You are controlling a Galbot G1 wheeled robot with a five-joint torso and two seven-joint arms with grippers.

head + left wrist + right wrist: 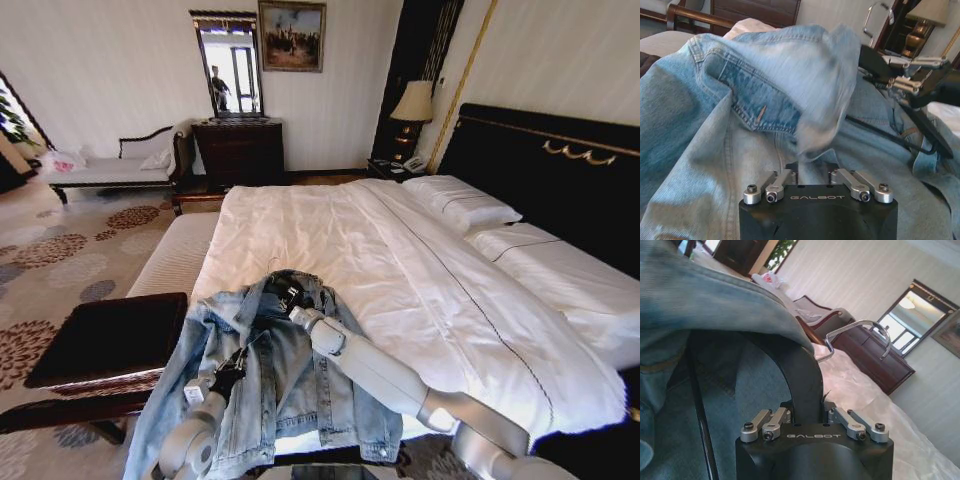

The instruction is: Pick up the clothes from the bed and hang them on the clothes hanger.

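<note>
At the foot of the bed, from my remote seat:

Right fingers: my right gripper (812, 412) is clamped on the thin black triangular coat hanger (802, 367); its broad black neck runs up from between the fingers (771, 421).
Hanger hook: the slim metal hook (860, 327) curves clear of the cloth, over the white bedding.
Left fingers: my left gripper (812, 170) is opening at the front of the light blue faded denim jacket (740, 95).
Jacket: draped over the hanger, collar up near the right gripper (290, 297), body and sleeves spread down over the bed's foot corner (265, 385).
Left gripper's place: I see it low on the jacket front (226, 380), nearer me than the right one.
Bed: wide double bed with white duvet (400, 270), white pillows and tall black headboard.
Beside it: a dark wooden bench (105, 335) sits just left of the jacket.
</note>
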